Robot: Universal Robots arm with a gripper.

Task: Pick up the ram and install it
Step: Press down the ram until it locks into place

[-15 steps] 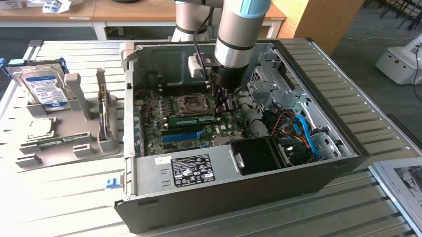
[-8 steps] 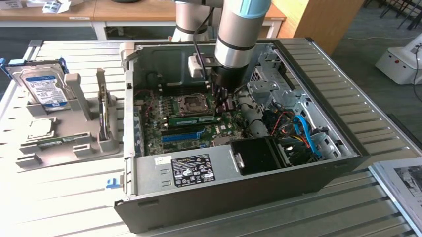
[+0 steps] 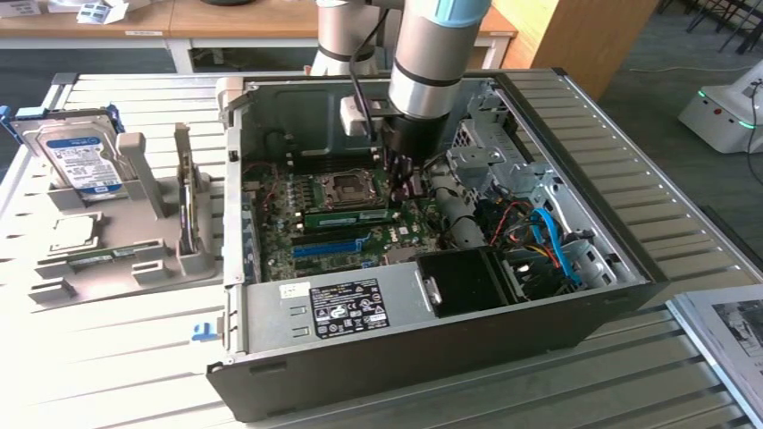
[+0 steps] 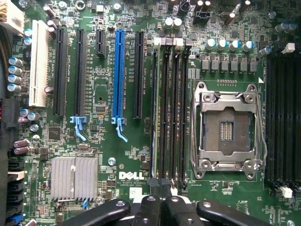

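The black hand point(image 3: 399, 183) hangs clenched inside the open dark desktop computer case point(image 3: 596, 313), its fingertips low over the green motherboard point(image 4: 103, 94) at the memory slots. Whether they touch the slim green ram stick point(image 3: 348, 215), seated edge-up in a slot just below the empty metal processor socket point(image 4: 229, 128), is hard to tell. On the slatted grey counter point(image 3: 120, 357) at the exterior view's left, a grey holder point(image 3: 131, 250) carries a hard drive point(image 3: 78, 156).

The motherboard point(image 4: 131, 155) carries the white word "DELL" just beside the fingertips; other print is unreadable.
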